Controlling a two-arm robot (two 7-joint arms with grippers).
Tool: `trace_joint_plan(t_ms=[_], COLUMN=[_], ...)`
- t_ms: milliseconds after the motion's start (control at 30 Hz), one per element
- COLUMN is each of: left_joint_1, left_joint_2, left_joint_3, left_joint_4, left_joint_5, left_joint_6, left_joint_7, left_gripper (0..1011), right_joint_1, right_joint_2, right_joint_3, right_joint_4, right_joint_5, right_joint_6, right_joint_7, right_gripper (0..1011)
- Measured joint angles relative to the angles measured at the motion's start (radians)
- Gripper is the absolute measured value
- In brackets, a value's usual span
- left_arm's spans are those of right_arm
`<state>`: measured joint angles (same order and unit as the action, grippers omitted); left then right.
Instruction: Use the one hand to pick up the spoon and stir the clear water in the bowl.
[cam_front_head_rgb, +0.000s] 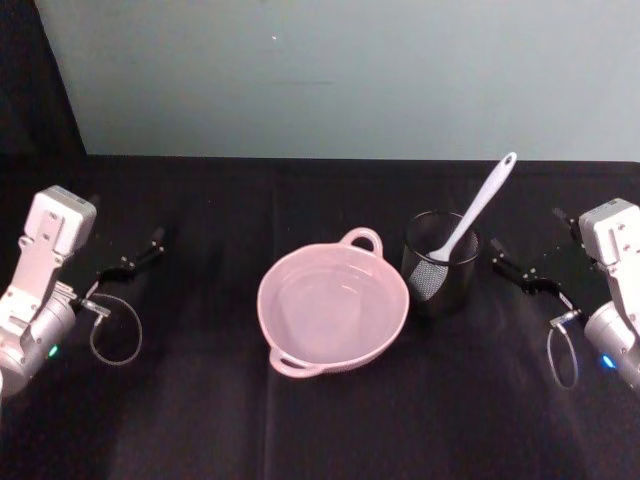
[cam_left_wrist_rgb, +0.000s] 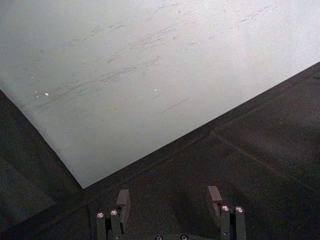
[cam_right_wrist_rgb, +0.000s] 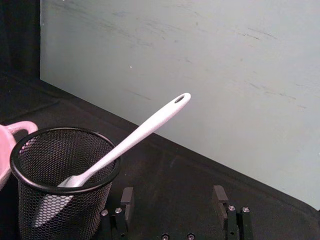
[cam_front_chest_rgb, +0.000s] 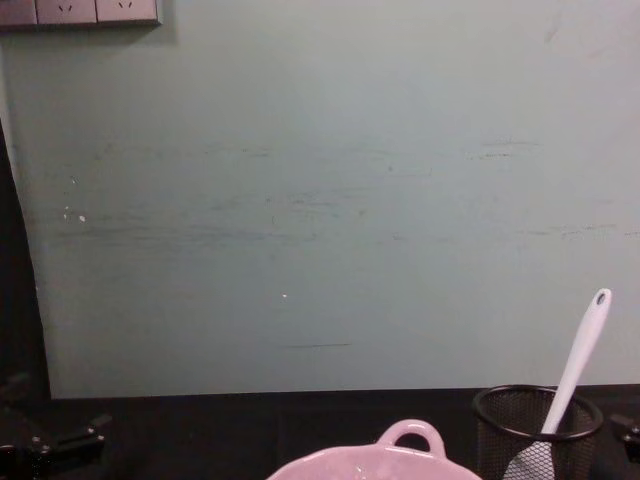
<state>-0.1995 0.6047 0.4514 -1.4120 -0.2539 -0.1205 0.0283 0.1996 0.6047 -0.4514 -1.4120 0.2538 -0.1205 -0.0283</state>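
Spoon (cam_front_head_rgb: 470, 215) is standing head-down in the black wire-mesh cup (cam_front_head_rgb: 440, 268). Its white handle is leaning out over the rim and pointing up toward the pale green back wall (cam_front_head_rgb: 350, 80). Through the right wrist camera I am seeing the flat head of the spoon (cam_right_wrist_rgb: 135, 137) lying low inside the mesh, and the small hole at the handle's tip is showing clearly. The cup is sitting just beside the pale pink bowl (cam_front_head_rgb: 265, 310), on its right and close to the loop handle on the far rim. I cannot tell whether the two are touching. The bowl is resting in the middle of the black tablecloth (cam_front_head_rgb: 200, 420), and a faint waterline is showing inside it.

I am seeing the right gripper (cam_front_head_rgb: 500, 258) out to the right of the cup, near it but apart, pointing past it toward the back wall. Its claw is released: its two fingers (cam_right_wrist_rgb: 127, 197) are standing wide apart with bare cloth between them, and the cup and spoon are lying off to the left. The left gripper (cam_front_head_rgb: 150, 245) is sitting well to the left of the bowl. Its claw is released too, its fingers (cam_left_wrist_rgb: 122, 200) spread and facing the foot of the wall. From the chest camera, the handle is rising above the cup's rim on the right.
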Motion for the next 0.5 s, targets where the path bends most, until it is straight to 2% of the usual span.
trace_joint_plan(t_ms=[500], left_joint_1=[0.0], left_joint_2=[0.0], left_joint_3=[0.0], left_joint_4=[0.0], left_joint_5=[0.0], left_joint_6=[0.0], left_joint_7=[0.0], left_gripper=[1011], right_joint_1=[0.0], right_joint_2=[0.0], right_joint_3=[0.0], right_joint_4=[0.0], right_joint_5=[0.0], right_joint_6=[0.0], right_joint_7=[0.0], right_gripper=[1003])
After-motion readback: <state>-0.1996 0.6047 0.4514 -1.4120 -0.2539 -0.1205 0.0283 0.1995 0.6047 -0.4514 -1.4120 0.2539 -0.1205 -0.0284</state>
